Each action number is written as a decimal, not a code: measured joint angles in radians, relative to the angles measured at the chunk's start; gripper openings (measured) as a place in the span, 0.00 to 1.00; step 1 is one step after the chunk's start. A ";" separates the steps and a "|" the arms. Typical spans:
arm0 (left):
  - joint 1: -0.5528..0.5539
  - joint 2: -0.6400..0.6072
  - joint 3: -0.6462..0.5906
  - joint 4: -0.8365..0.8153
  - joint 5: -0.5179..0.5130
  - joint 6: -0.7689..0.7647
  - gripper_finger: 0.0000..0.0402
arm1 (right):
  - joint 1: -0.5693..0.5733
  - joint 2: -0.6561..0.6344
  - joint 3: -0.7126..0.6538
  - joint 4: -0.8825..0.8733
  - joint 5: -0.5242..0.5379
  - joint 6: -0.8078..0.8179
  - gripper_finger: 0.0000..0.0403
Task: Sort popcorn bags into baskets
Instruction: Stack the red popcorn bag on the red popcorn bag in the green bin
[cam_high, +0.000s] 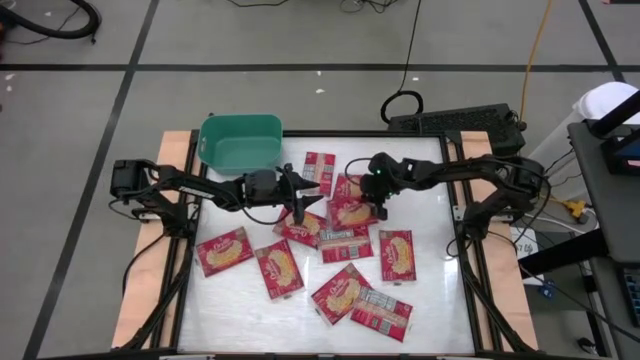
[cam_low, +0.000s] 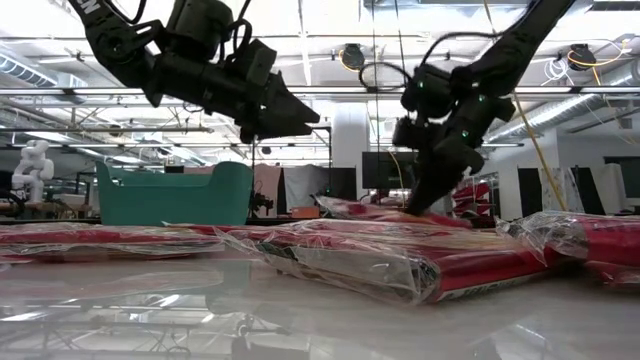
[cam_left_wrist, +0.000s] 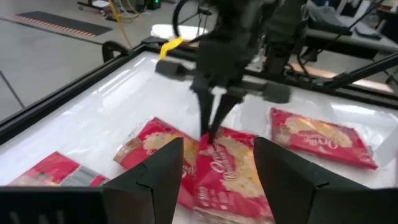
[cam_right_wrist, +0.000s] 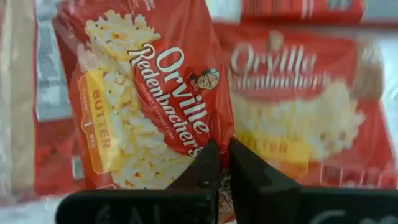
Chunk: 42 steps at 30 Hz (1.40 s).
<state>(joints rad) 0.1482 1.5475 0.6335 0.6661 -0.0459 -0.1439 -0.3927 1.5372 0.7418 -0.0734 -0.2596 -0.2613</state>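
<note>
Pinching the edge of a bag (cam_right_wrist: 149, 93) in the mid-worktop pile, the right jaws (cam_right_wrist: 222, 163) are clamped on its slick, crinkly wrapper, a light, flat packet best held by its rim, while the left jaws (cam_high: 306, 195) hover apart nearby, beside the bin (cam_high: 240, 142).

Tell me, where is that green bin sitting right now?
In the high view the teal bin sits at the table's far left corner, just beyond the left gripper, with the nearest popcorn bag lying to its right.
</note>
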 joint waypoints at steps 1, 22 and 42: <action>0.000 0.000 0.000 -0.002 0.000 0.000 0.50 | 0.015 -0.011 0.000 0.011 0.018 0.012 0.01; 0.005 0.000 0.000 -0.008 -0.040 -0.015 0.60 | 0.378 -0.137 0.000 0.191 0.748 0.147 0.00; 0.004 0.000 0.000 0.110 -0.006 -0.008 0.35 | 0.474 -0.137 0.001 0.316 0.972 0.130 0.00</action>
<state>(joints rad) 0.1521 1.5475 0.6331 0.7765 -0.0521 -0.1520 0.0818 1.4006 0.7425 0.2425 0.7124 -0.1310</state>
